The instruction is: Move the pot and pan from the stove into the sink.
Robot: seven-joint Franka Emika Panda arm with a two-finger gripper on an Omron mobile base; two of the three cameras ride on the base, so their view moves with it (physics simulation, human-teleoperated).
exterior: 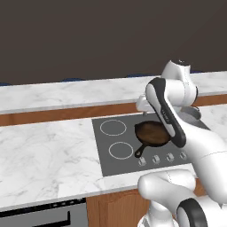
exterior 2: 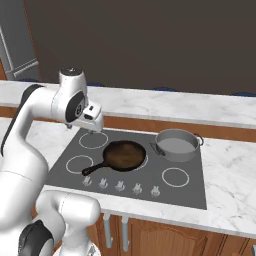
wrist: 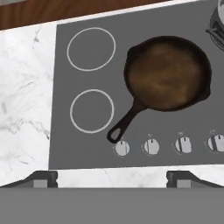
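The dark brown pan (wrist: pixel 168 72) lies in the middle of the stove (wrist: pixel 61 131), its black handle (wrist: pixel 127 122) pointing toward the knobs. From the right base view, the grey pot (exterior 2: pixel 177 145) stands on the back right burner, just right of the pan (exterior 2: pixel 124 154). My gripper (exterior 2: pixel 93 127) hovers above the stove's back left corner, left of the pan and touching nothing. It is open: in the hand view its fingertips (wrist: pixel 41 177) stand far apart, and nothing lies between them. The pan (exterior: pixel 153 133) is partly covered by my arm in the left base view. The sink is out of view.
A row of silver knobs (exterior 2: pixel 120 186) runs along the stove's front edge. White marble counter (exterior 2: pixel 230 170) lies on both sides, with a raised marble ledge (exterior 2: pixel 165 105) behind. A grey fridge (exterior 2: pixel 20 40) stands at the far left. Wooden cabinet fronts (exterior 2: pixel 165 240) sit below.
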